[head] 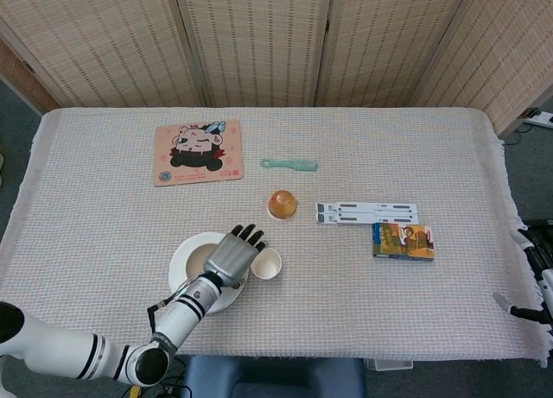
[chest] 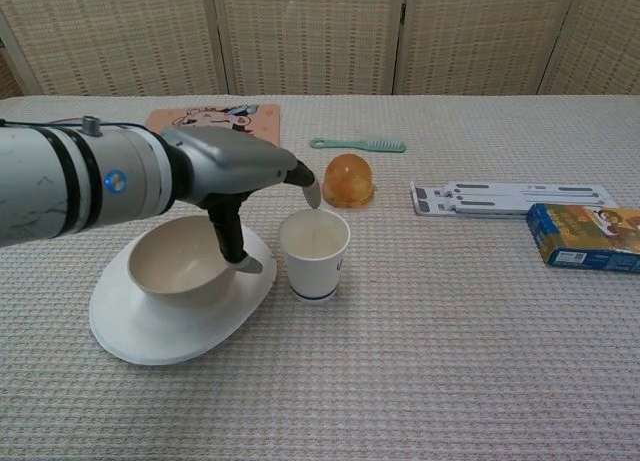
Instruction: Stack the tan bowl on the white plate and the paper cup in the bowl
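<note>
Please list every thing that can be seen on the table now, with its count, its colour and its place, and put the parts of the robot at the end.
tan bowl: one, tan, on the white plate.
white plate: one, white, near-left part of the table.
paper cup: one, white, upright on the cloth just right of the plate.
jelly cup: one, orange, behind the paper cup.
comb: one, green, behind the jelly cup.
cartoon mat: one, pink-orange, far left.
folding stand: one, white, lying flat, right of centre.
box: one, blue and orange, in front of the stand.
tablecloth: one, light woven, covers the table.
left hand: over the gap between bowl and cup, fingers spread, holding nothing.
right hand: only partly seen at the right edge.
</note>
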### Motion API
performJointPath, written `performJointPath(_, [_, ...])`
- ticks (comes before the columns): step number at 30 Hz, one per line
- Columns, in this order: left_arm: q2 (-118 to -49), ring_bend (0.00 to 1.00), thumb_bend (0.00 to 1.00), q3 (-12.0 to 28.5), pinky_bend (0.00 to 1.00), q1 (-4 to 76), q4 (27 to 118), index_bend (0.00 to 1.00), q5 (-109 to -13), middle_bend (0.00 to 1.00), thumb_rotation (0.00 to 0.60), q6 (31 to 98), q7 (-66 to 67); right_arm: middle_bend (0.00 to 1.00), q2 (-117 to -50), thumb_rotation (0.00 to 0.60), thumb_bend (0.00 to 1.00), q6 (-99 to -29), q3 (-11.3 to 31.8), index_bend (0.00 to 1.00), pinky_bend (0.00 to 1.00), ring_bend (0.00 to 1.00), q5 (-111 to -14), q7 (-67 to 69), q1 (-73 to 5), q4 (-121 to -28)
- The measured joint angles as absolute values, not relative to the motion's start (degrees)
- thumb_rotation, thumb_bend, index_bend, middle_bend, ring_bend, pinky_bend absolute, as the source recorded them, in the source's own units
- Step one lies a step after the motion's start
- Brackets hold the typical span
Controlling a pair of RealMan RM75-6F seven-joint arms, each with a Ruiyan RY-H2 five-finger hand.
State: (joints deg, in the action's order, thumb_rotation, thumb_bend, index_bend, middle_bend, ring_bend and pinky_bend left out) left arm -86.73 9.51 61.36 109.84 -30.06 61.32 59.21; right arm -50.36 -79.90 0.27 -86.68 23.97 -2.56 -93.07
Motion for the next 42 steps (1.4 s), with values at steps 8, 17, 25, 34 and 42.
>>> performJointPath(8, [-88.4,0.0,0.25,9.3,0.16,64.8,109.4,0.21,-26.4,0.12,0.6,62.1,59.6,0.0,-50.2,0.6,0.21,-80.1,0.2,0.0,0.0,0.0,-87.1,24.9,-2.6,-92.8])
performJointPath(17, [-89.8,0.0,0.25,8.7,0.16,66.7,106.8,0.22,-25.7,0.12,0.6,61.4,57.3,0.0,-50.1,0.6,0.21,-80.4,0.1,0.0,0.0,0.0,-87.5,25.9,-2.4,-92.2])
performJointPath(25, [-90.1,0.0,0.25,7.7,0.16,67.5,106.9,0.24,-25.9,0.12,0.6,62.1,56.3,0.0,-50.1,0.6,0.21,-80.6,0.0,0.0,0.0,0.0,-87.8,25.9,-2.4,-92.2])
performJointPath(34, [-90.8,0.0,0.25,6.6,0.16,67.6,105.6,0.37,-28.5,0.12,0.6,62.1,54.5,0.0,-50.1,0.6,0.21,-80.7,-0.1,0.0,0.0,0.0,-88.0,26.2,-2.4,-92.0])
performJointPath(42, [-90.5,0.0,0.25,6.0,0.16,67.4,105.9,0.4,-30.2,0.12,0.6,62.9,53.5,0.0,-50.1,0.6,0.21,-80.4,-0.1,0.0,0.0,0.0,-87.9,25.9,-2.5,-92.1])
